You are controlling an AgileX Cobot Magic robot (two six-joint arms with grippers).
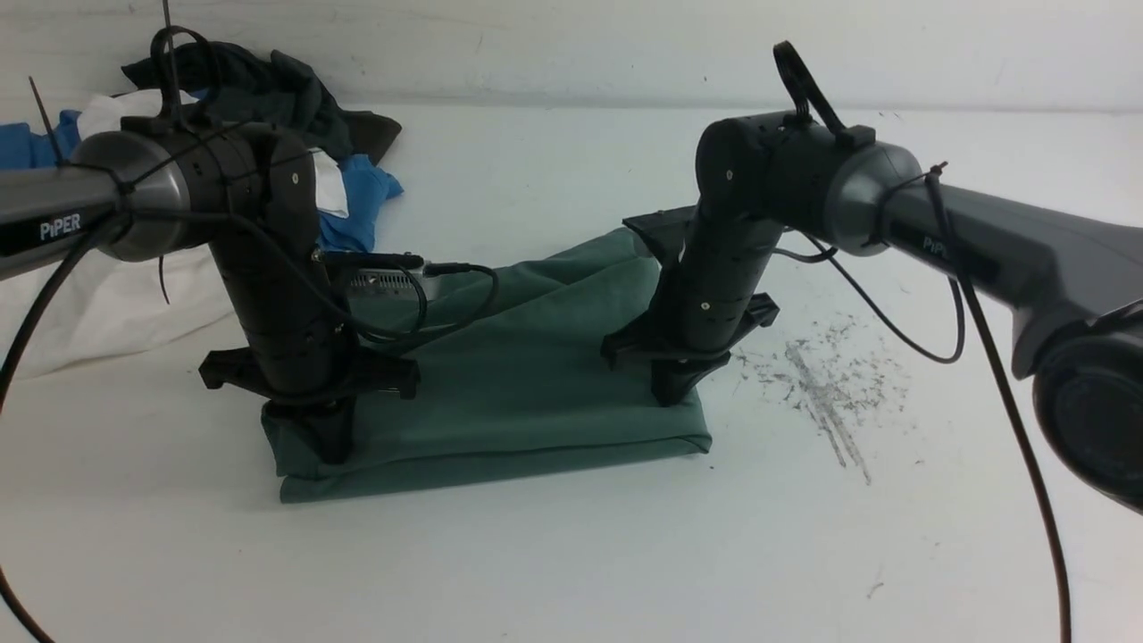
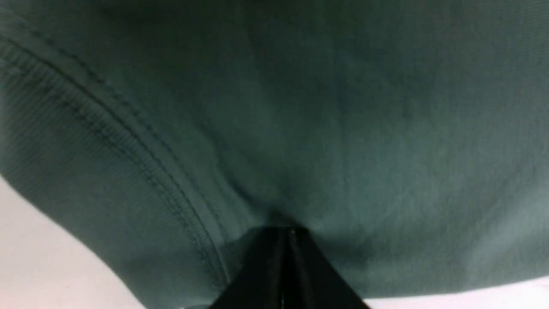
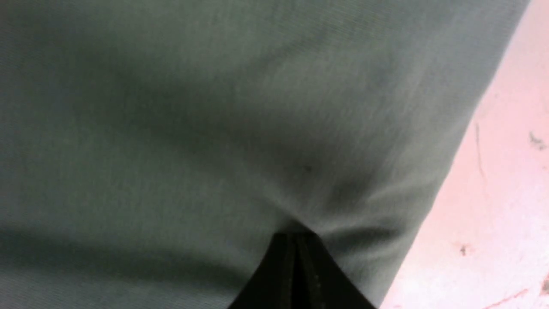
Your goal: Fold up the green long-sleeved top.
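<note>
Green long-sleeved top [image 1: 527, 375] lies as a folded bundle on the white tabletop [image 1: 571, 554], between the two arms and in front of a heap of white, blue and dark clothes [image 1: 268, 116] at the far left. Both tools are down on it: the left tool [image 1: 323, 442] at its near left corner, the right tool [image 1: 671, 393] at its near right edge. In each wrist view the jaws are pressed together with cloth puckered at their tips, but neither holds a fold of fabric. If a later pinch holds only the upper layer, lifting could peel the fold apart; uneven pulls could skew the edges, and a ribbed hem [image 2: 85, 141] may slip.
</note>
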